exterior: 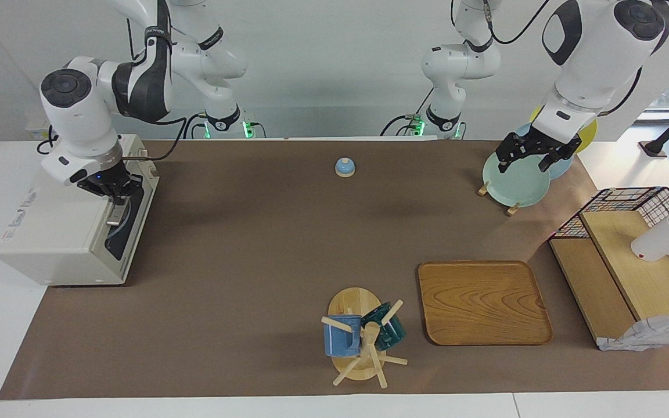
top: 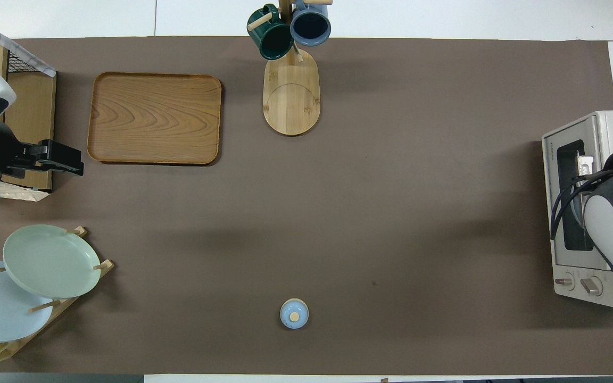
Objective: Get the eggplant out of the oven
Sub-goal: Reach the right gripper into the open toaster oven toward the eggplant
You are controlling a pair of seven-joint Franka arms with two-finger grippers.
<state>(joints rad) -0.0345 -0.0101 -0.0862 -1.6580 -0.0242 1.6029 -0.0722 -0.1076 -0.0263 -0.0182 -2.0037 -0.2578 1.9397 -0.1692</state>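
The cream-white oven point(exterior: 50, 232) stands at the right arm's end of the table, and its dark glass door point(exterior: 125, 229) looks closed. It also shows in the overhead view point(top: 604, 127). My right gripper point(exterior: 115, 194) hangs at the top edge of the door, by the silver handle point(exterior: 114, 219). In the overhead view the arm's own wrist hides it. The eggplant is not in view. My left gripper point(exterior: 525, 164) is open and empty, raised by the front edge of the wire-and-wood shelf, and also shows in the overhead view point(top: 75, 162).
A blue bell point(exterior: 345, 167) sits mid-table near the robots. The plate rack holds a pale green plate point(exterior: 514, 183) and others. A wooden tray point(exterior: 482, 302), a mug tree with two mugs point(exterior: 363, 337) and a wire-and-wood shelf point(exterior: 630, 261) stand farther out.
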